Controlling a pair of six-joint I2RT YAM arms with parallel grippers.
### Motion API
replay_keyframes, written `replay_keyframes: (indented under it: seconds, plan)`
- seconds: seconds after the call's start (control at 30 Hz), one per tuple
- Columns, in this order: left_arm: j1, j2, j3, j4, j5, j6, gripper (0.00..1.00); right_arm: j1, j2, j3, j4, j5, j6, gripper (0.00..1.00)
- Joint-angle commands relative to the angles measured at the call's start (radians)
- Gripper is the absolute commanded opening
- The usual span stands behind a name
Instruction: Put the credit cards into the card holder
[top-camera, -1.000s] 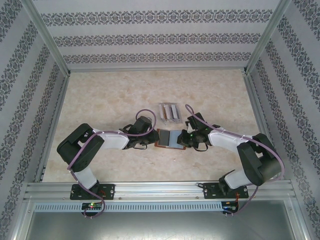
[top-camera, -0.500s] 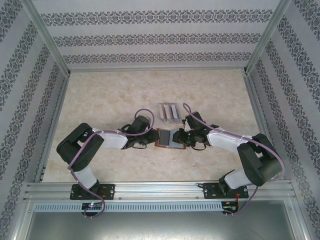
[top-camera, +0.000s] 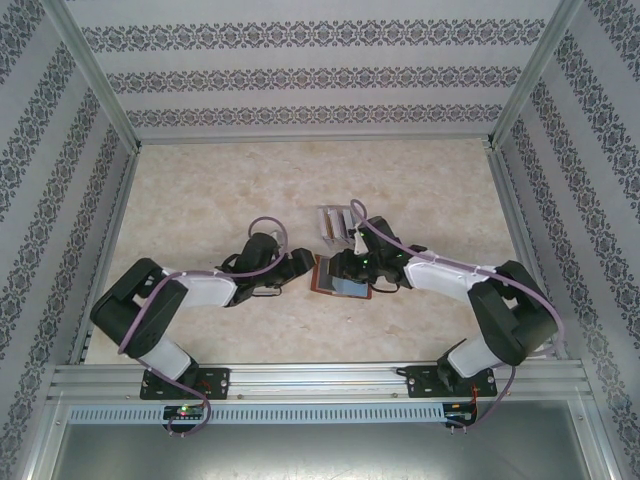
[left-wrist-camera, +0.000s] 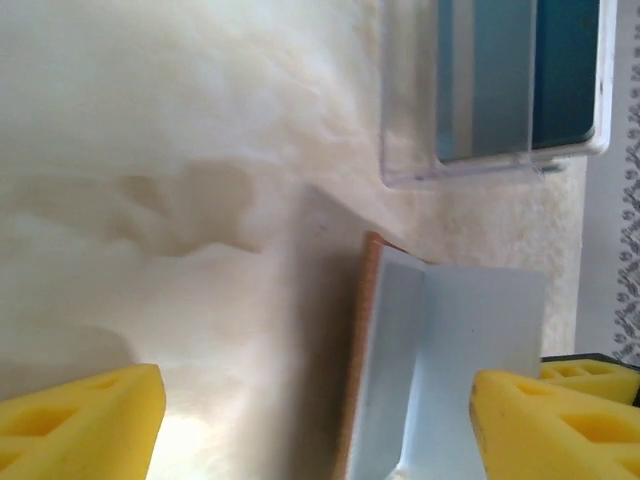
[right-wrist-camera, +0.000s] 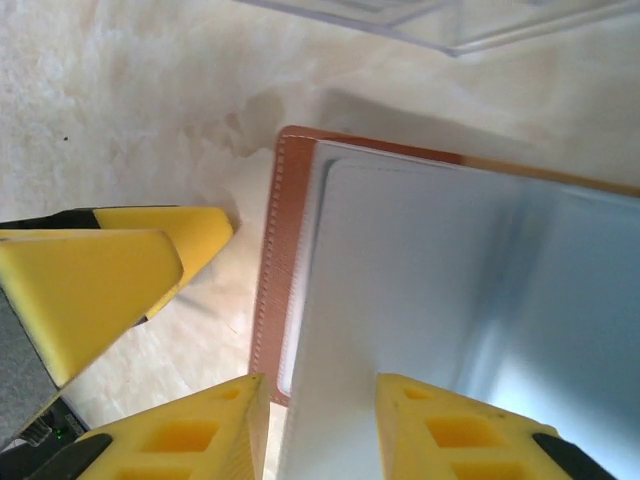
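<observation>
Table (top-camera: 200, 200), mid: clear rack (top-camera: 337, 222), card holder (right-wrist-camera: 270, 270) just near of it, lying open. Pale plastic sleeve (right-wrist-camera: 430, 300) on its inner face, no card on it yet. L gripper (left-wrist-camera: 318, 400) wide, empty. R gripper (right-wrist-camera: 318, 385) narrow gap over sleeve, no grip seen. Best: L pins leather edge, R slides card from rack in flat, square to pocket.

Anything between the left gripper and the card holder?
Nothing on the table lies between them: the open left gripper faces the card holder. The right gripper is over the card holder from the other side.
</observation>
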Motion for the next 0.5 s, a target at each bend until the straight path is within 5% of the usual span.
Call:
replay_keyframes:
  seconds: [0.0, 0.47]
  plan:
    - [0.035, -0.059, -0.025, -0.151, -0.114, 0.036, 0.81, 0.029, 0.043, 0.041, 0.057, -0.002, 0.012, 0.38]
    - [0.044, -0.052, 0.042, -0.233, -0.094, 0.138, 0.81, -0.102, -0.079, 0.047, -0.054, 0.010, -0.062, 0.50]
